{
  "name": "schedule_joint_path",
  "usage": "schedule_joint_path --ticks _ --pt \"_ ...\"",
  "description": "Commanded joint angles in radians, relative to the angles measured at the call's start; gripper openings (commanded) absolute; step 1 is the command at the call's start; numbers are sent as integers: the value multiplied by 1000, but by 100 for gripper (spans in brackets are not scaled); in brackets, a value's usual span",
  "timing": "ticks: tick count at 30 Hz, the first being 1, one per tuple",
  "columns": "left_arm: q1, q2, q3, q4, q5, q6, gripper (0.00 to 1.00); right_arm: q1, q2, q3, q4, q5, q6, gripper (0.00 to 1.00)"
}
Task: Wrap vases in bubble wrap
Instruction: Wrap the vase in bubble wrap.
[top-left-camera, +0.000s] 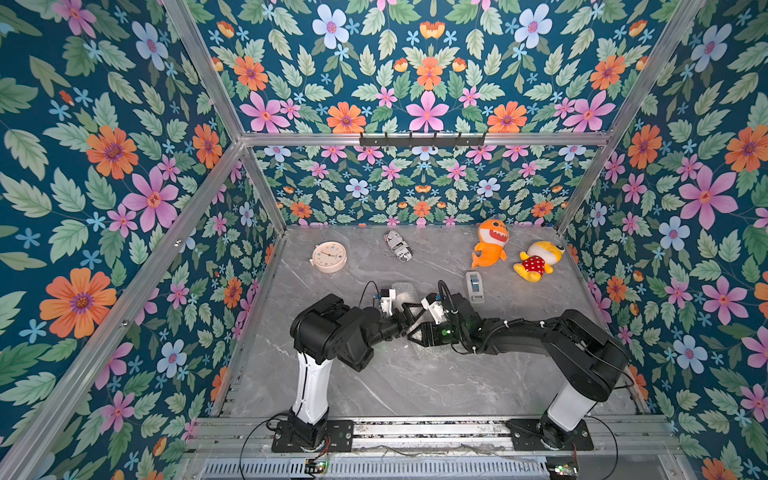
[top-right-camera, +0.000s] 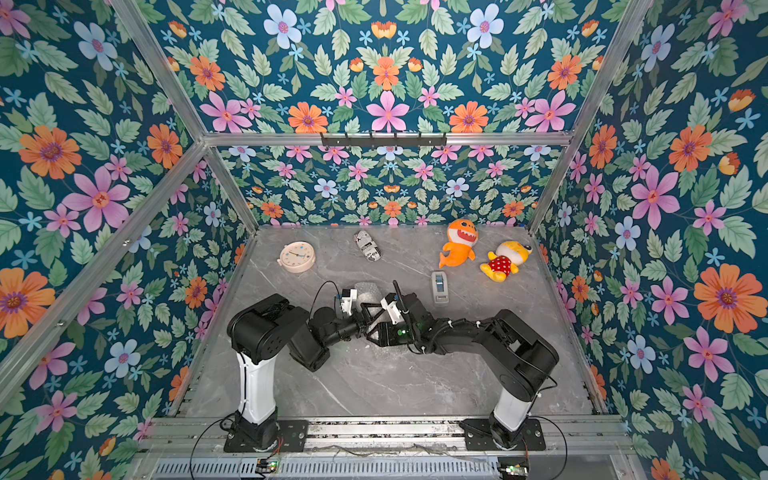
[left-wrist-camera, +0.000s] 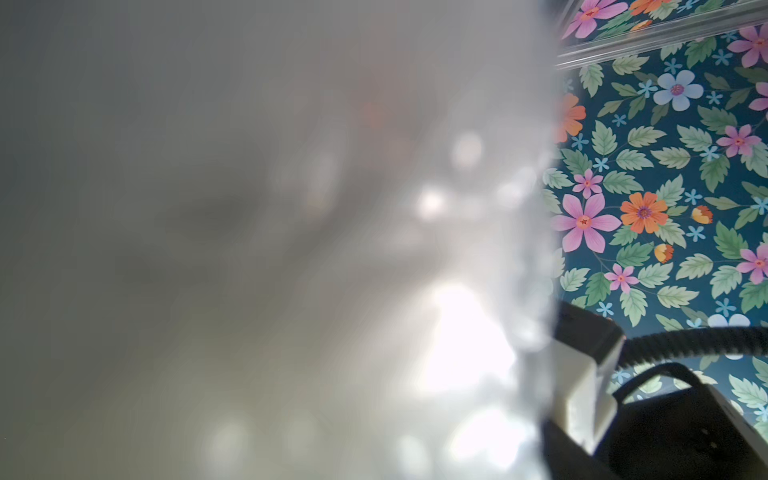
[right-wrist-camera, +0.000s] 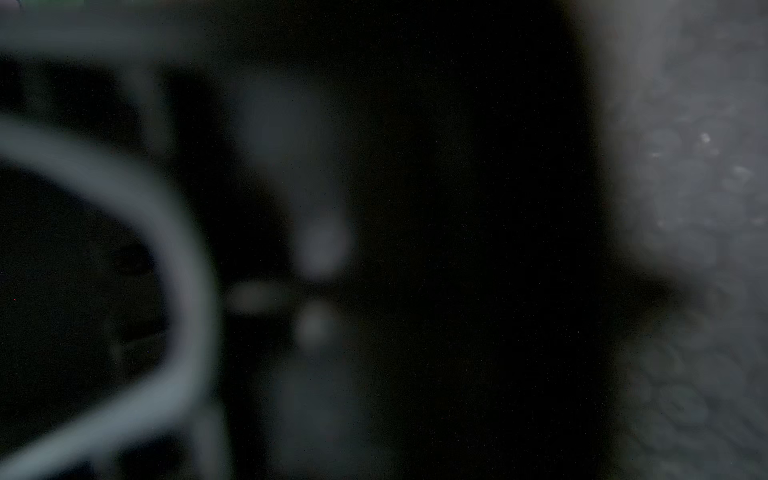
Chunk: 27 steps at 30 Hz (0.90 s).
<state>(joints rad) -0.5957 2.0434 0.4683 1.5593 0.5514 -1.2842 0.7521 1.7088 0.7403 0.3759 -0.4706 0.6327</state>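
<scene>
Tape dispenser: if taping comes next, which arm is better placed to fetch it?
Right, probably. The tape dispenser lies just beyond the wrist of the right arm, on its side. The left arm would have to cross the bubble wrap and the right arm. Whether the right is free is unclear.

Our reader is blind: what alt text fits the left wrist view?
Blurred, shiny bubble wrap, close to the lens, fills most of the picture. Beside it: the flowered wall and a black-and-white part of the right arm with a cable.
</scene>
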Motion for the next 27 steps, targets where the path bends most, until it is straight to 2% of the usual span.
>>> schedule_joint_path --ticks 1,3,7,10,12,15,19,24,27 --pt "-1 15 8 94 24 -26 84 9 -1 5 93 -62 -7 46" --pt "-1 20 10 93 24 -25 76 17 -1 14 43 -32 -24 46" --pt "3 19 7 77 19 -17 74 35 -6 31 -58 28 -69 45" --pt "4 17 17 40 21 3 63 47 -6 36 -97 47 -84 48" --pt "4 15 29 0 31 25 53 48 -13 36 -111 53 -86 57" --pt "5 2 48 -93 55 75 44 49 -41 31 -160 74 -105 74" --pt "8 -36 90 -296 98 191 41 32 -140 1 -263 118 -153 85" --pt "11 -58 194 -549 195 343 36 -86 -301 -94 -312 110 -162 88" --pt "18 -51 228 -584 233 367 36 -215 -317 -135 -248 7 -120 75"
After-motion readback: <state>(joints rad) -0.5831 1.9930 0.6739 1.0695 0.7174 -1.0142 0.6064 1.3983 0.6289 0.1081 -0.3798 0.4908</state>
